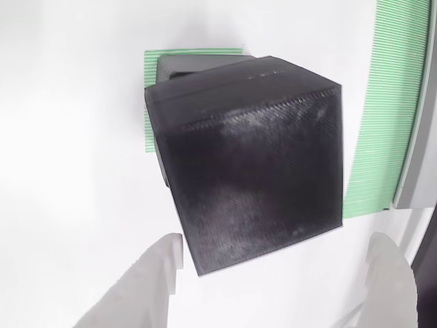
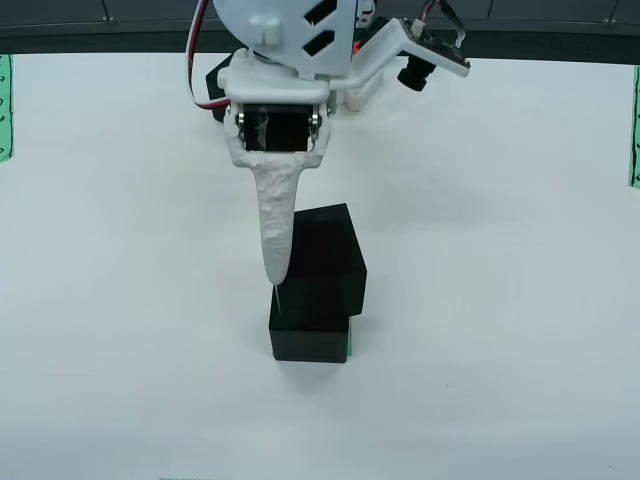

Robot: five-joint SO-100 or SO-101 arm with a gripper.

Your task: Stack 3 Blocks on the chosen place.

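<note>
Two black blocks are stacked on the green striped patch, the chosen place; a sliver of it shows beside the lower block. The upper block sits twisted and shifted relative to the lower block. My gripper is open and straddles the upper block. In the wrist view the left fingertip is close to the block's lower corner, and the right fingertip stands clear of it. From the front, one white finger hangs down along the upper block's left side.
The table is plain white. A green striped band runs along the right of the wrist view beside a grey curved edge. Narrow green strips with black marks lie at the left and right table edges.
</note>
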